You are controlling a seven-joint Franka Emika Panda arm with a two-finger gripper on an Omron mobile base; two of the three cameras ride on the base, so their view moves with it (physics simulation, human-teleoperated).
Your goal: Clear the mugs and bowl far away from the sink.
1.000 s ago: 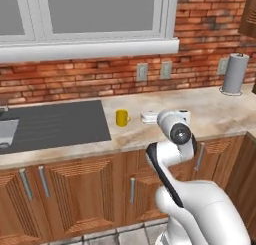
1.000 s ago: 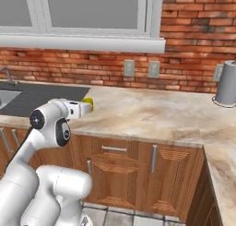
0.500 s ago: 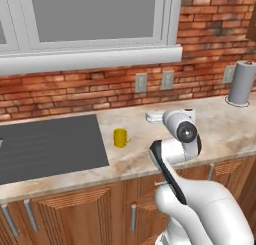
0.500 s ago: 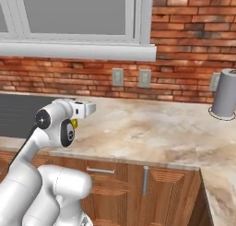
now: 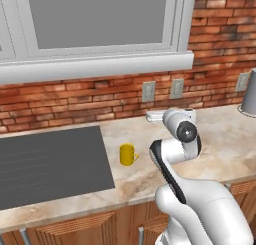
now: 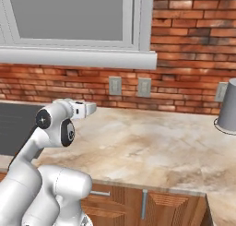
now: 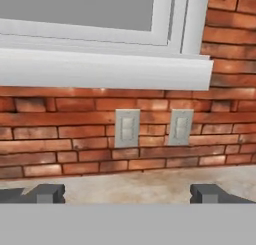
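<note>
Tool (image 7: 127,193) spread wide, empty, aimed level at brick wall. Yellow mug (image 5: 127,154) sat beside dark sink surround (image 5: 50,164), toward worktop (image 5: 220,144) front edge. Advice: tilt down, descend over mug.

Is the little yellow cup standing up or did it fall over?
Standing up: the small bright yellow mug sits on its base on the beige marble counter, rim upward.

A little yellow mug (image 5: 127,154) stands on the light stone counter (image 5: 225,139). It is just beside the right edge of the dark grey ribbed sink top (image 5: 50,164). The white robot arm (image 5: 180,139) rises to the right of the mug, near it but not touching. Behind is a red brick wall (image 5: 75,99) with three wall plugs (image 5: 162,90).
</note>
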